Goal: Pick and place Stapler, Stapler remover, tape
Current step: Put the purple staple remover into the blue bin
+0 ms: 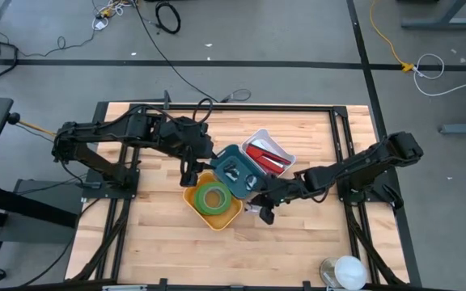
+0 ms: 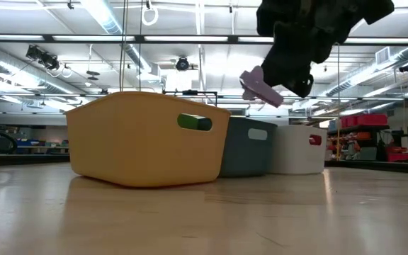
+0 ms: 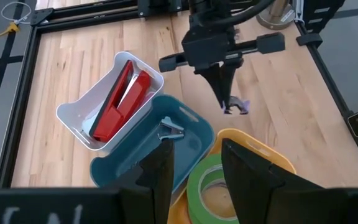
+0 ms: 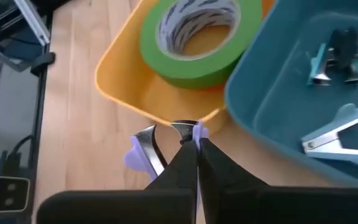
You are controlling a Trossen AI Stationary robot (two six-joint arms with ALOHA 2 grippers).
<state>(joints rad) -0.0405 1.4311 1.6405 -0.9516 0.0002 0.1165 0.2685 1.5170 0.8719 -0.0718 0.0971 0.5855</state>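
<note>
Three bins sit touching in a diagonal row at table centre: yellow bin (image 1: 213, 217), teal bin (image 1: 219, 158), white bin (image 1: 285, 152).

Tape: the green tape roll (image 1: 212, 196) lies flat in the yellow bin.

Stapler: the red stapler (image 3: 120, 98) lies in the white bin.

Stapler removers: two removers (image 4: 337, 132) rest in the teal bin (one grey, one darker).

The right gripper (image 4: 193, 138) is closed on a purple stapler remover (image 4: 139, 151), pinching it by one side. It is held clear of the table, just beside the yellow bin's outer wall, near where yellow and teal bins meet. The low view shows the remover tilted in the air, above bin height.

The left gripper (image 3: 194, 168) hovers over the teal and yellow bins, fingers parted, nothing between them.
</note>
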